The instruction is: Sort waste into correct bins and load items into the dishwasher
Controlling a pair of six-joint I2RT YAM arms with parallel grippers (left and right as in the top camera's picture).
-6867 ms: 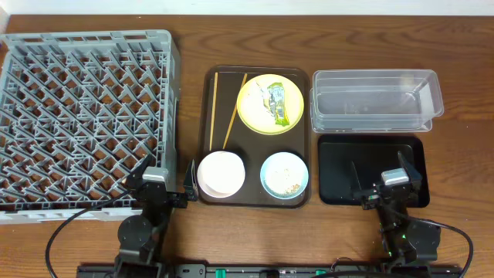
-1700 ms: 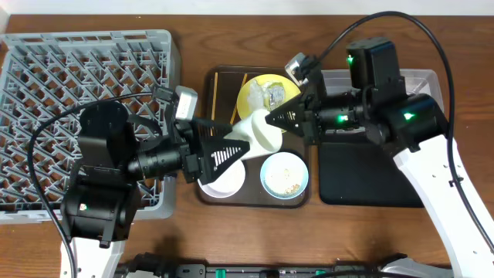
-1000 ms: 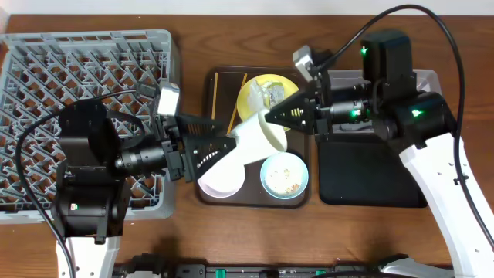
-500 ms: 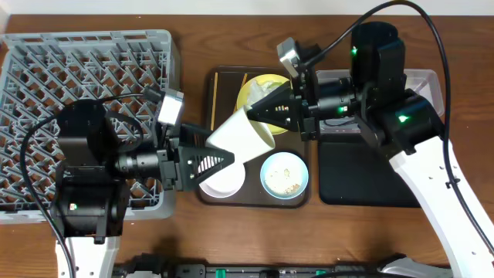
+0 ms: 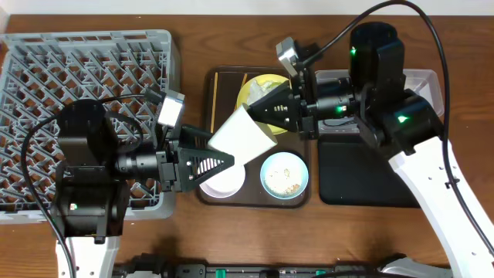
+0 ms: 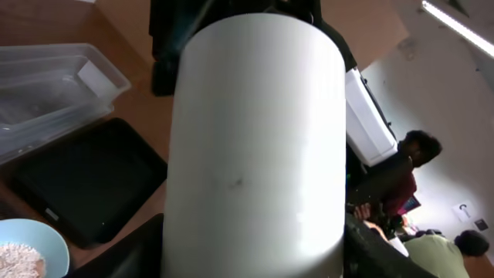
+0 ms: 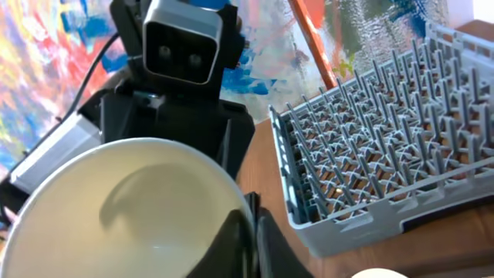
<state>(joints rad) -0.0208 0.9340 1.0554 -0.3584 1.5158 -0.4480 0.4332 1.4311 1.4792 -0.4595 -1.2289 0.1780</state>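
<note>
A tall white bowl (image 5: pixel 243 137) hangs tilted above the brown tray (image 5: pixel 205 116), between both arms. My left gripper (image 5: pixel 219 152) has a black finger (image 6: pixel 131 255) on each side of the white bowl (image 6: pixel 255 147). My right gripper (image 5: pixel 261 116) pinches its rim, one finger inside the white bowl (image 7: pixel 116 208), and my right gripper (image 7: pixel 253 232) is nearly closed. A second white bowl (image 5: pixel 222 182) and a light-blue bowl (image 5: pixel 284 175) holding crumbs sit on the tray. The yellow plate (image 5: pixel 258 86) is partly hidden. Chopsticks (image 5: pixel 215 100) lie at the tray's left.
The grey dish rack (image 5: pixel 77 100) fills the left side and shows beyond the bowl as the dish rack (image 7: pixel 370 162). A clear tub (image 5: pixel 423 83) stands at the back right, with a black tray (image 5: pixel 363 181) in front of it. Both arms crowd the space over the brown tray.
The bowl and my right gripper have shifted left toward the left arm. My left gripper's fingers have narrowed onto the bowl's sides.
</note>
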